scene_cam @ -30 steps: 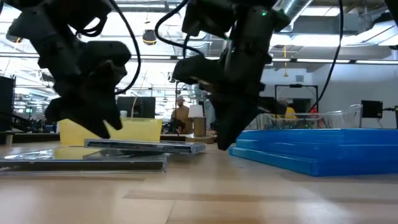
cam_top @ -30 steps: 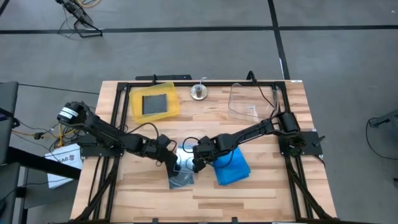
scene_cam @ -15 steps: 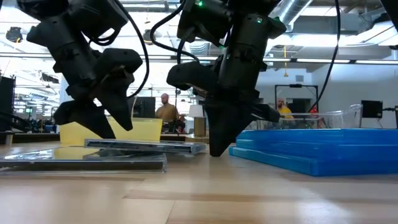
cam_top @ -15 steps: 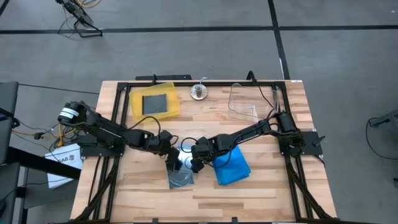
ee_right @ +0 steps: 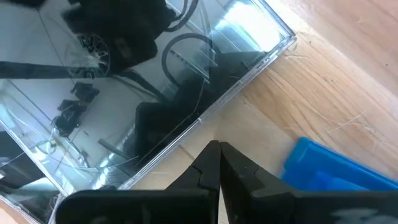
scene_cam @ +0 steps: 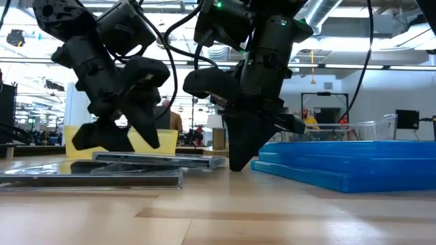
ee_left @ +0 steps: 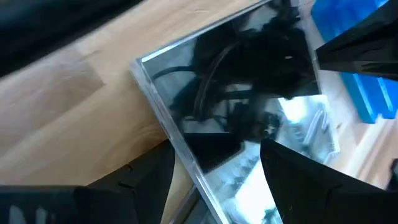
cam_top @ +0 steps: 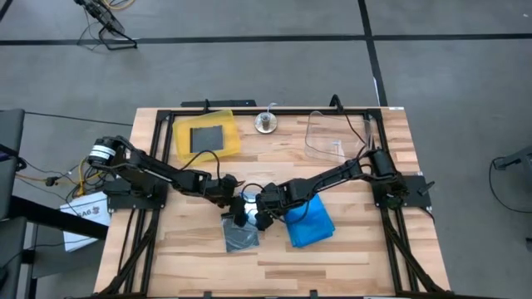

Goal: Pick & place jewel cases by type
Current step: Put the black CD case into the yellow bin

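Seen from the right wrist, the right gripper [ee_right: 217, 163] had its two dark fingers pressed together, tips over bare wooden table [ee_right: 348, 81]. Just beyond lay a clear grey jewel case [ee_right: 155, 93], reflecting cables. A blue case [ee_right: 336, 171] showed nearby.

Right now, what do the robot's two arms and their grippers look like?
Both arms are black, made of chunky jointed segments, with loose black cables looping along them. The left gripper and the right gripper each end in two dark, wedge-shaped fingers that taper to points. A small green light glows on the right arm's upper part. The left arm's base carries a round white-and-black part with yellow wires beside it.
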`<state>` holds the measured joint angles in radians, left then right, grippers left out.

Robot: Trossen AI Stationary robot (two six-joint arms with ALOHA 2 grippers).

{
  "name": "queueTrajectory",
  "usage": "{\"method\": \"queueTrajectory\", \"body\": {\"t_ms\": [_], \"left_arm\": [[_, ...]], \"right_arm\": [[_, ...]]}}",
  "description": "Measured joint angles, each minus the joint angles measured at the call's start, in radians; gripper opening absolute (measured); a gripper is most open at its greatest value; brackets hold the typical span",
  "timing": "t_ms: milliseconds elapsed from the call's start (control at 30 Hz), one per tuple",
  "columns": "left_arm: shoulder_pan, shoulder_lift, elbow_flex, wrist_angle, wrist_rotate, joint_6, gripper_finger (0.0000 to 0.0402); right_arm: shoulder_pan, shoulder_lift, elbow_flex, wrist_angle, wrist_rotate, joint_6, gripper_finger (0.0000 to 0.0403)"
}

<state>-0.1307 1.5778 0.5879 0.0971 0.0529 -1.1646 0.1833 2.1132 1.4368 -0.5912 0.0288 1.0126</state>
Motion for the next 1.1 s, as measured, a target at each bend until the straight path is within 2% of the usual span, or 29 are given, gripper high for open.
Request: {"method": "queueTrajectory", "body": {"t_ms": [533, 733, 900, 1100], "left_arm": [[0.001, 0.009, -0.003, 0.25, 0.108, -0.036, 0.0233], [0.003, -0.012, -0.003, 0.24, 0.11, -0.038, 0.0226], [0.004, -0.042, -0.003, 0.205, 0.109, -0.037, 0.0188], [0.004, -0.055, -0.002, 0.119, 0.11, -0.031, 0.0113]], "right_arm": [[-0.01, 0.004, -0.002, 0.07, 0.038, 0.0, 0.0], [-0.015, 0.006, -0.002, 0.107, 0.042, 0.0, 0.0], [-0.016, 0.007, -0.002, 0.134, 0.026, 0.0, 0.0], [-0.019, 0.007, -0.002, 0.128, -0.01, -0.003, 0.0]]}}
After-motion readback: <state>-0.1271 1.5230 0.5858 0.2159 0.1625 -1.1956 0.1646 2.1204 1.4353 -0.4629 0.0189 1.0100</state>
